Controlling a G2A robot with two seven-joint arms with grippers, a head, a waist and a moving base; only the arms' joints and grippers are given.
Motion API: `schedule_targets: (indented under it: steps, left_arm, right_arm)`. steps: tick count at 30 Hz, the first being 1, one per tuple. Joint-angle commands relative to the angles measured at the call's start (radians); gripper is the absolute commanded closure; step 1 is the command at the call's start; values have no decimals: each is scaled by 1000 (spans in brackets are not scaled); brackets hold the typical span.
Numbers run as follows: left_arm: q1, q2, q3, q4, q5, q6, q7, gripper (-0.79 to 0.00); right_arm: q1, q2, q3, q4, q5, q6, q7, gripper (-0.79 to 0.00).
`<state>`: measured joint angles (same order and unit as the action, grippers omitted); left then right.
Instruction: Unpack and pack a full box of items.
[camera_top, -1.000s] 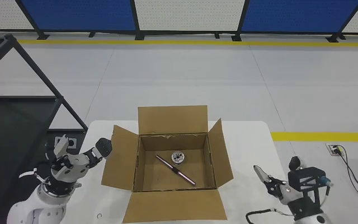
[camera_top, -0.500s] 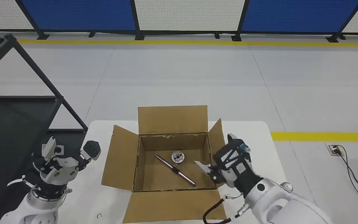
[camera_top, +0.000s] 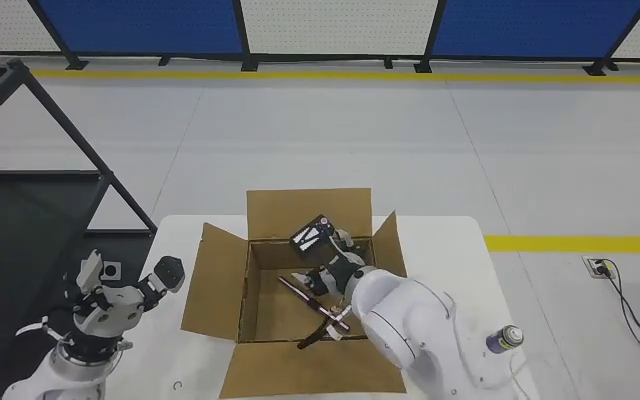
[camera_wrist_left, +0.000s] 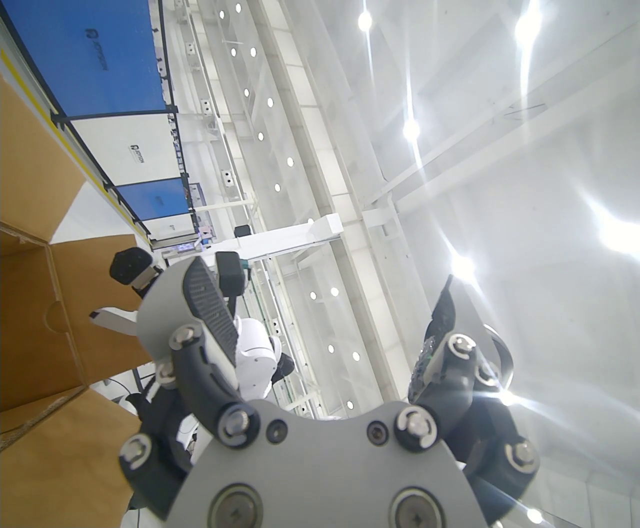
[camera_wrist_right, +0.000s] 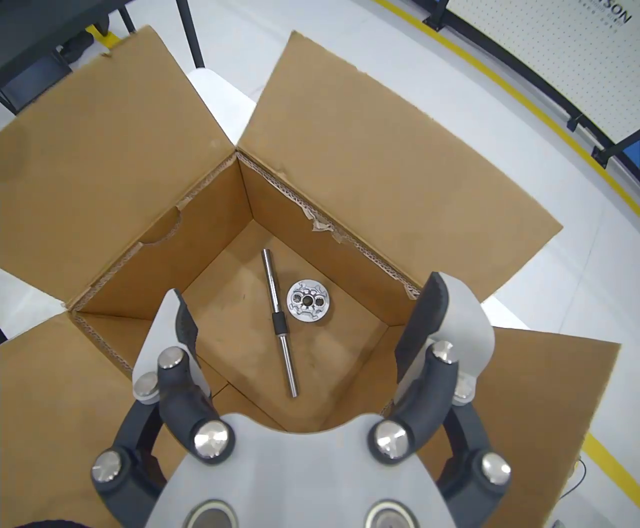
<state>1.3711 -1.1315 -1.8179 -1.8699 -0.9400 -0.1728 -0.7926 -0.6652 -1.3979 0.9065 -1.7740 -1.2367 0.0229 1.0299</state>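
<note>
The cardboard box (camera_top: 308, 212) is sitting open in the middle of the white bench (camera_top: 450, 250), with all four flaps folding outward. Two things are lying on its floor. A thin metal rod (camera_wrist_right: 280, 325) with a dark sleeve around its middle is lying flat and slanting across the bottom. A round metal disc (camera_wrist_right: 308, 301) with several holes is resting just beside it, on the side nearer the far wall. From the right wrist view I can tell that the two are not touching.

The right pincer (camera_wrist_right: 306, 290) is hanging above the box opening and pointing nearly level across it. Its fingers (camera_wrist_right: 175, 320) are standing spread wide with nothing between them, well above the rod and the disc.

The left pincer (camera_wrist_left: 322, 280) is sitting off the left edge of the bench, away from the box, and pointing up toward the ceiling lights. Its jaws are also standing apart and gripping nothing. Three brown flaps of the box are showing at the side of the left wrist view.
</note>
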Motion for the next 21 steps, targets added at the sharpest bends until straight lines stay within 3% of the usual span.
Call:
schedule_targets:
  steps: [1,13,17,21]
  left_arm:
    - [0,0,0,0,0,0,0,-785]
    - [2,-1,4,-4,-5,7,13,-785]
    - [13,-3,-7,-9,-18,5,74,-785]
    - [29,-6,-23,-12,-54,1,79,-785]
  right_arm:
    - [-2,0,1,-7,-1,-1,0,-785]
    - [-13,0,-3,0,13,-14,-18,-785]
    - [24,-15,-32,106,83,-42,-2,-785]
    - [89,-44,-78,251,152,-3,20,-785]
